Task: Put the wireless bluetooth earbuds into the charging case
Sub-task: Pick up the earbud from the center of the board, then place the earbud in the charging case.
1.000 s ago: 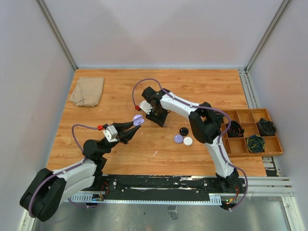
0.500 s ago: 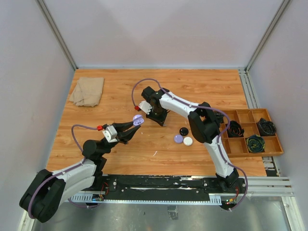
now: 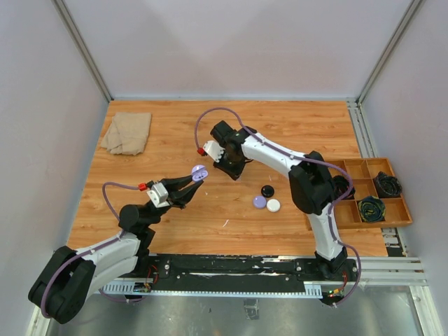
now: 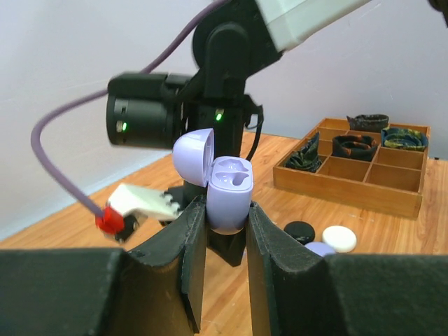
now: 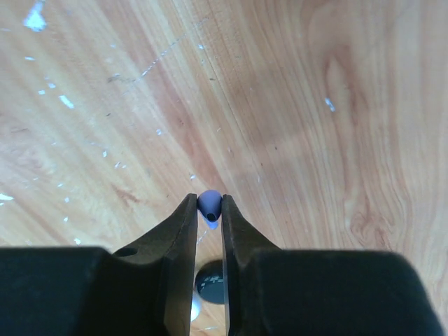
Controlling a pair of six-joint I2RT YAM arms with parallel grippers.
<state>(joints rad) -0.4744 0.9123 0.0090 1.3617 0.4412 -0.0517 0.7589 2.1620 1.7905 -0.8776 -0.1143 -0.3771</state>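
My right claw (image 5: 208, 211) is pinched almost closed on a tiny pale purple plastic earbud (image 5: 209, 204) over the wooden bench (image 5: 315, 105). The earbud is light and slick, and I judge it could squirt out. My left claw (image 4: 225, 218) clamps the sides of the open pale purple charging case (image 4: 228, 198).

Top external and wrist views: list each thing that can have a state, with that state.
Pale purple round plastic charging case: lid open, upright.
Left end effector: shut on the case.
Small pale purple plastic earbud: pinched at the fingertips.
Right end effector: shut on the earbud.
Beige fabric cloth: folded.
Black round plastic case: closed.
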